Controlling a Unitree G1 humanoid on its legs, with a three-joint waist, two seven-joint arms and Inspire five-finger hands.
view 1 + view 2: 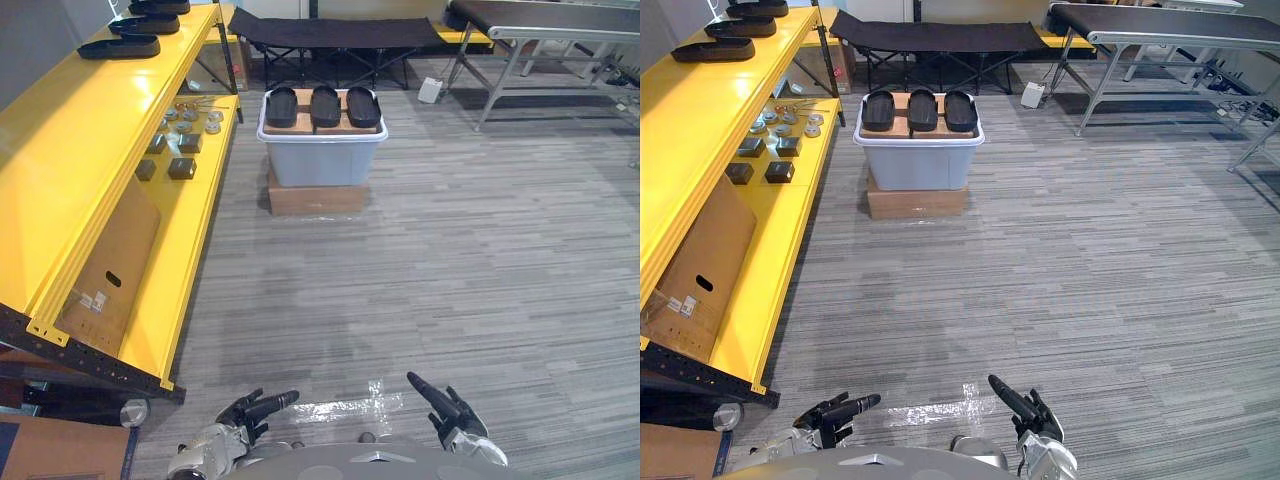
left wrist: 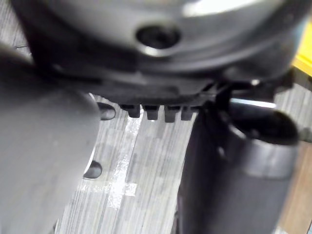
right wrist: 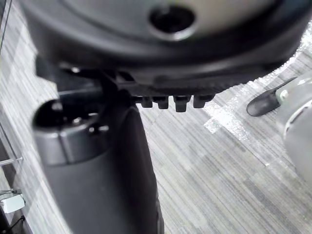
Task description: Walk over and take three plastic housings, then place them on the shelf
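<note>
Three black oval plastic housings (image 1: 323,105) sit side by side on a wooden board (image 1: 300,125) over a pale grey plastic tub (image 1: 322,160). They're straight ahead, well apart from me, long axes pointing away. My left hand (image 1: 250,410) and right hand (image 1: 447,408) hang low, fingers loose, empty; neither's really nearer. Tub's inside is hidden.

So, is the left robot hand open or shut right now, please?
Open: the left robot hand is stretched out straight and holds nothing.
</note>
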